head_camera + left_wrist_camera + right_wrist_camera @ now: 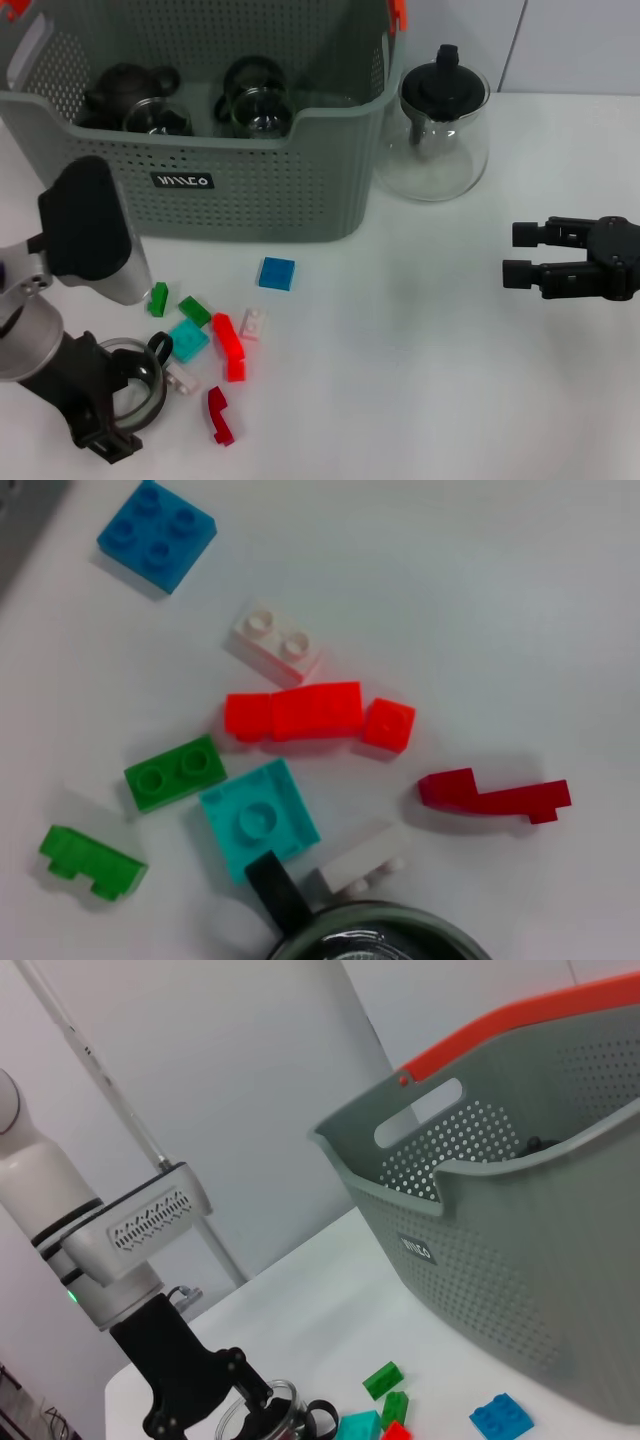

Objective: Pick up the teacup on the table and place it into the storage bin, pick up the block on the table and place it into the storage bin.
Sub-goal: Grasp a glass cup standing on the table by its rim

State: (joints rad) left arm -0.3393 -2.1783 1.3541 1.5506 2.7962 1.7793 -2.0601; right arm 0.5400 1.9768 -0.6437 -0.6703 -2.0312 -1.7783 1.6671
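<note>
A glass teacup (135, 385) with a black handle stands on the white table (400, 380) at the near left. My left gripper (120, 405) is down around it, black body against the cup's near side. The cup's rim (385, 930) shows in the left wrist view. Loose blocks lie just right of the cup: blue (277, 273), two green (194, 310), cyan (187, 340), orange-red (229, 345), white (252, 323) and dark red (219, 413). The grey-green storage bin (280, 170) stands behind them. My right gripper (515, 255) hovers open and holding nothing at the right.
Inside the bin are a dark teapot (125, 85) and glass cups (255, 100). A glass teapot with a black lid (433, 130) stands right of the bin. A white block (360, 858) lies against the cup's handle (278, 892).
</note>
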